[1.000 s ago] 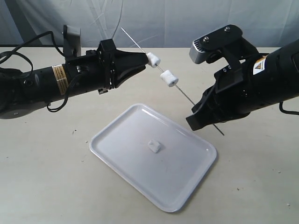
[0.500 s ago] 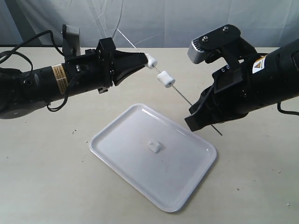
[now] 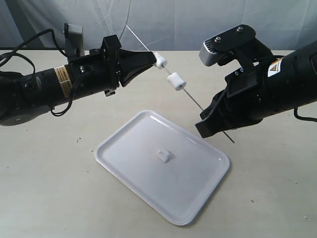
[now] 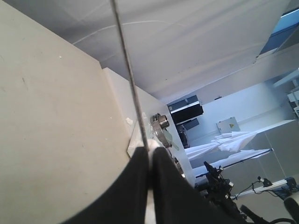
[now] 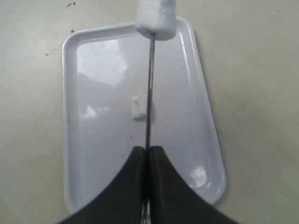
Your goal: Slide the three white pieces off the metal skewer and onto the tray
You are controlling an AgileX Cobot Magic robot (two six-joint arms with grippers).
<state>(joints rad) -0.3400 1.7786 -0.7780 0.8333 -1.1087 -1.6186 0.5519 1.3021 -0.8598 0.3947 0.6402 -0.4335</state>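
The metal skewer hangs slanted above the tray. Two white pieces are threaded on it: one at my left gripper's tip, one a little lower along the rod. A third white piece lies on the tray. My left gripper is shut on the rod beside the upper piece, and the rod runs out past its tips. My right gripper is shut on the skewer's lower end. From the right wrist, the rod leads from the gripper to a piece over the tray.
The tray lies on a beige tabletop. A grey cloth backdrop hangs behind the table's far edge. Black cables trail behind the left arm.
The skewer and both threaded pieces have shifted slightly up and to the left, and the left gripper slightly up. The piece on the tray has not moved.
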